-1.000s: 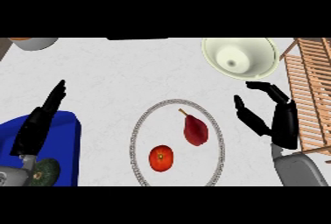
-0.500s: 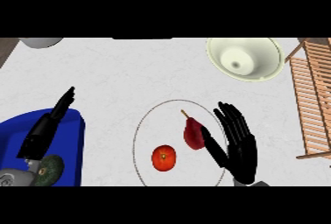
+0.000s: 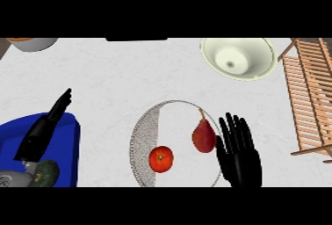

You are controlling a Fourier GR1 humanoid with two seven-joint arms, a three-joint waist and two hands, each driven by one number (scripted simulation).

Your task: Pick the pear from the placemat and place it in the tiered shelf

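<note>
**Item:** pear [image 3: 203,137], red-brown.
**Loc.:** on round placemat [image 3: 144,132], right half. Tomato [image 3: 160,159] sits lower-left of it, apart.
**Rel. to right hand [image 3: 240,160]:** pear is just left of the fingers [image 3: 228,132], its right flank at or against the nearest finger; can't tell if they touch. Fingers straight, close together, pointing up-view. None curled round the pear, nothing held.
**Orientation:** long axis approx. up-down in view. Thin stem end toward far side of counter [image 3: 117,74], fat end toward robot.
**Left hand [image 3: 44,132]:** at view's left, over blue tray [image 3: 68,154]. Fingers straight, nothing held.
**Tiered shelf [image 3: 310,101]:** wooden slats at right edge, well apart from pear, cut off by frame.
**Cream bowl [image 3: 239,57]:** far side, near shelf's top.
**Obscured:**
- Placemat's right rim is under the right hand; its lower rim meets the view's edge.
- Avocado [image 3: 45,172] is partly behind the left forearm.
- Grey obj. [image 3: 9,181] in lower-left corner can't be identified.
</note>
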